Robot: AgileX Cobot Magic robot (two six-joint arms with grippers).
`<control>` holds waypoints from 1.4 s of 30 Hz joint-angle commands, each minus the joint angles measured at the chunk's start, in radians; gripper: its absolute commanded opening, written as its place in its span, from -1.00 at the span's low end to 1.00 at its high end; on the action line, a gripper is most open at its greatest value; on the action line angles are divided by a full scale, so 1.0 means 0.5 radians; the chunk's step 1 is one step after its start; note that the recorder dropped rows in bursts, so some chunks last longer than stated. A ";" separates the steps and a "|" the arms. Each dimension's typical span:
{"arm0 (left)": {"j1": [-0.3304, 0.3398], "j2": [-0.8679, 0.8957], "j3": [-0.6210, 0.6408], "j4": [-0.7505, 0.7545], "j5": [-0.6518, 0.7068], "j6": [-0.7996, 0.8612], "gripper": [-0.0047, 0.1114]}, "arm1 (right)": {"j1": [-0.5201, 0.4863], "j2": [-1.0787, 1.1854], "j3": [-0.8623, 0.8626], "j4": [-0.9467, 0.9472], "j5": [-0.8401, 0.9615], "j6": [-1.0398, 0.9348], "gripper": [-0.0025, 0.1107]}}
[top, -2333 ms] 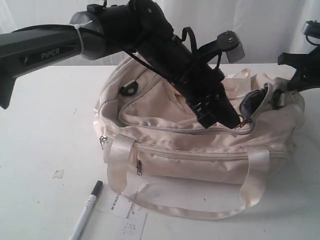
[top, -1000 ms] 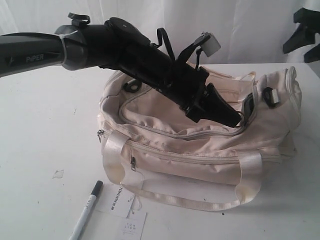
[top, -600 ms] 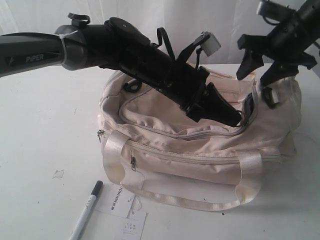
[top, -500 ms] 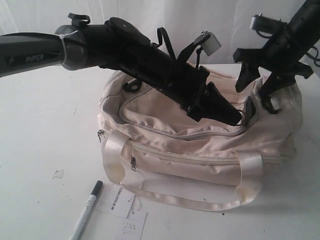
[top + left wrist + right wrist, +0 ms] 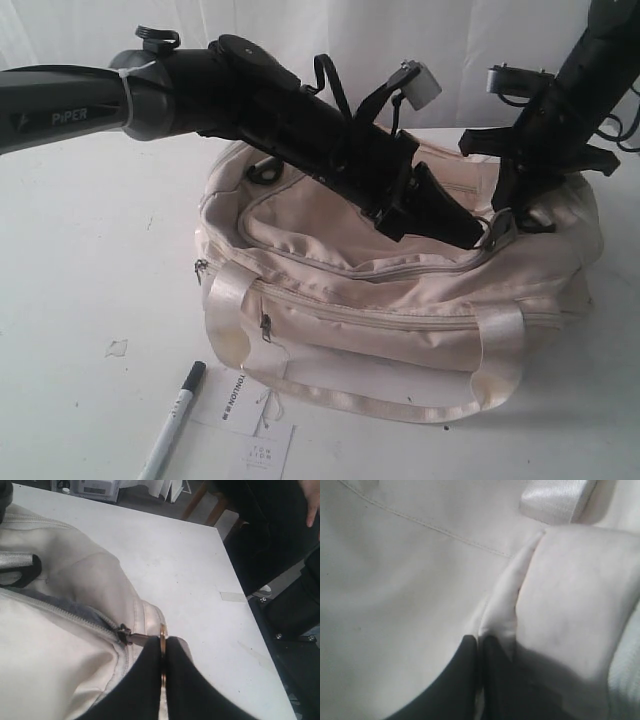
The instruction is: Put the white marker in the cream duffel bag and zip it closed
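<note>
The cream duffel bag [image 5: 400,300] lies on the table. The white marker [image 5: 172,422] with its black cap lies on the table in front of the bag's left corner, outside it. My left gripper [image 5: 478,238] reaches across the bag top and is shut on the metal zipper pull [image 5: 150,640] near the bag's right end; the left gripper [image 5: 163,647] pinches its ring, just past the slider [image 5: 124,633]. My right gripper [image 5: 512,212] presses on the bag's right end and is shut [image 5: 480,642] on a raised fold of cream fabric [image 5: 505,605].
White paper tags [image 5: 247,425] lie beside the marker at the front edge. A shiny strap handle [image 5: 370,395] loops over the table in front of the bag. A small scrap [image 5: 116,348] sits on the table at left. White curtain stands behind.
My right arm has come in from the upper right, moved across to the bag's right end and shut on a fabric fold. The left arm has held still on the zipper pull.
</note>
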 commanded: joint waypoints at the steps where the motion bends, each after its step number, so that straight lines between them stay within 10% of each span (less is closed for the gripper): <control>1: -0.012 -0.033 0.014 -0.055 0.078 0.008 -0.92 | -0.005 -0.002 0.011 -0.127 -0.117 -0.019 -0.96; 21: 0.029 -0.033 0.014 0.561 0.257 -0.344 -0.92 | -0.385 -0.006 0.007 -0.190 -0.419 0.062 -0.96; 29: 0.086 -0.041 0.014 0.353 0.406 -0.269 -0.92 | -0.400 -0.010 0.003 0.262 -0.435 -0.427 -0.95; 38: 0.066 -0.041 0.014 0.050 0.380 -0.113 -0.92 | -0.400 -0.124 0.004 0.506 -0.298 -1.260 -0.01; 42: 0.066 -0.041 0.014 -0.017 0.315 -0.100 -0.92 | -0.400 -0.200 0.004 0.700 -0.214 -1.610 0.08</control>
